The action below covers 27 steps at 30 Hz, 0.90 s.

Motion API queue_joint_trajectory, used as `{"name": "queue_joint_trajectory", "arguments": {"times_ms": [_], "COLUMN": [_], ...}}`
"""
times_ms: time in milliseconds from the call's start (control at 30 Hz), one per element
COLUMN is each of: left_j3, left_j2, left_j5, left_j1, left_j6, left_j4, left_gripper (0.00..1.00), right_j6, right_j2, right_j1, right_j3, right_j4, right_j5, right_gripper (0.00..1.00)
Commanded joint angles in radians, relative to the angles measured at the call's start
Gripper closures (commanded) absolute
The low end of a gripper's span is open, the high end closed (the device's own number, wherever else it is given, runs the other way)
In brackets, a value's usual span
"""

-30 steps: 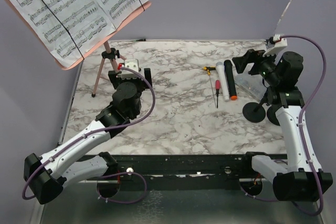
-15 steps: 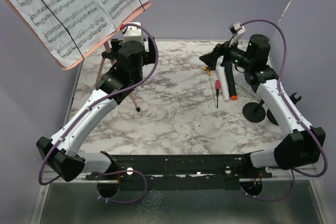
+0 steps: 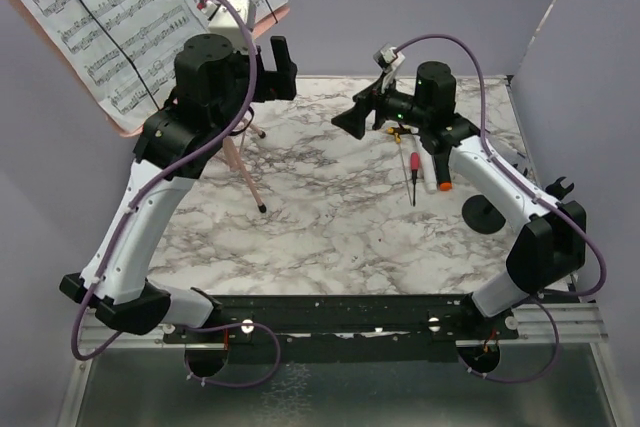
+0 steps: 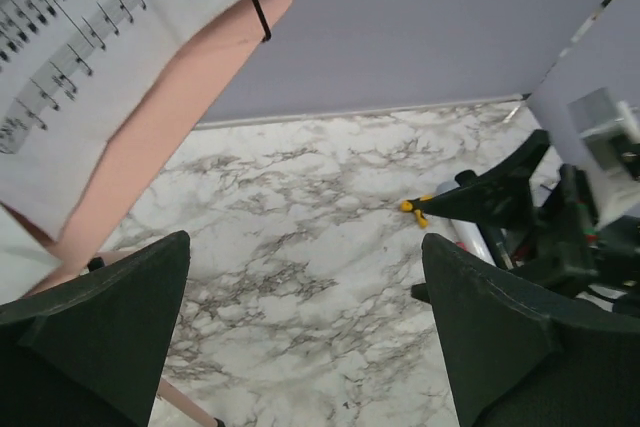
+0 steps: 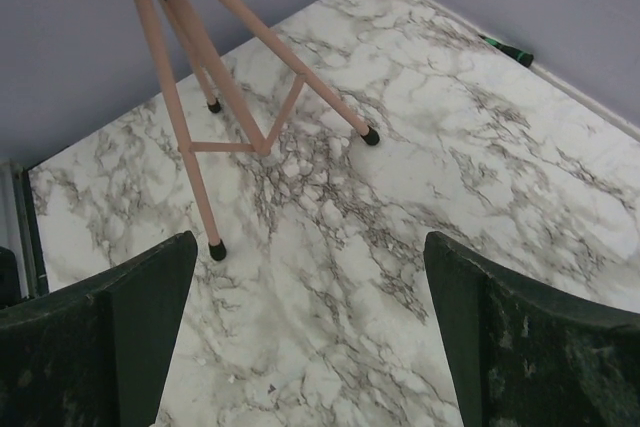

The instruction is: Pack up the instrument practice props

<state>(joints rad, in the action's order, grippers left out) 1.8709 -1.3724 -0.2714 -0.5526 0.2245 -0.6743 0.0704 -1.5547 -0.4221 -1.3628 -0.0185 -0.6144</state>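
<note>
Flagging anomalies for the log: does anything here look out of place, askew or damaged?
Nothing looks spilled or damaged. One stray: a red-handled screwdriver lies on the table beside a microphone, a tool among music props. The pink music stand stands upright on its three legs.

Pink tripod music rest [image 3: 248, 179] upright back left, sheet-music pages [image 3: 110, 17] on it, black round-based holder [image 3: 484, 214] right

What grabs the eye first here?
The pink tripod music stand stands at the far left, and its sheet-music pages fill the top-left corner of the overhead view. The left arm and right arm are poised high near it, jaws open and empty. A red-handled screwdriver lies on the marble table by the right arm.
</note>
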Motion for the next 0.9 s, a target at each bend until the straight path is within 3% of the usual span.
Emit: {"name": "queue_joint_trajectory", "arguments": {"times_ms": [0,133,433,500,733,867], "left_j3": [0.097,0.148,0.226,0.206,-0.080,-0.206], "left_j2": [0.061,0.098,0.202,0.224,0.306,0.304], "left_j5": [0.095,0.033,-0.356,-0.293,0.208,0.336], "left_j1": [0.002,0.002,0.002,0.002,0.002,0.002], "left_j6": [0.014,0.014,-0.098,-0.128,-0.154,-0.148], "left_j4": [-0.100,-0.136,-0.211,-0.204,-0.013,0.040], "left_gripper": [0.02,0.04,0.12,0.13,0.16,0.17], "right_j6": [-0.032,-0.027,-0.010,-0.006,-0.057,-0.112], "right_j2": [-0.052,-0.089,-0.209,-0.226,-0.198,-0.130], "right_j1": [-0.053,-0.093,-0.185,-0.194,-0.196,-0.193], "right_j3": [-0.064,-0.104,-0.175,-0.183,-0.118,-0.030], "right_j4": [-0.047,-0.080,-0.218,-0.231,-0.211,-0.201], "right_j5": [0.008,-0.001,-0.031,-0.028,0.057,0.167], "right_gripper": [0.00,0.00,0.01,0.01,0.00,0.00]}}
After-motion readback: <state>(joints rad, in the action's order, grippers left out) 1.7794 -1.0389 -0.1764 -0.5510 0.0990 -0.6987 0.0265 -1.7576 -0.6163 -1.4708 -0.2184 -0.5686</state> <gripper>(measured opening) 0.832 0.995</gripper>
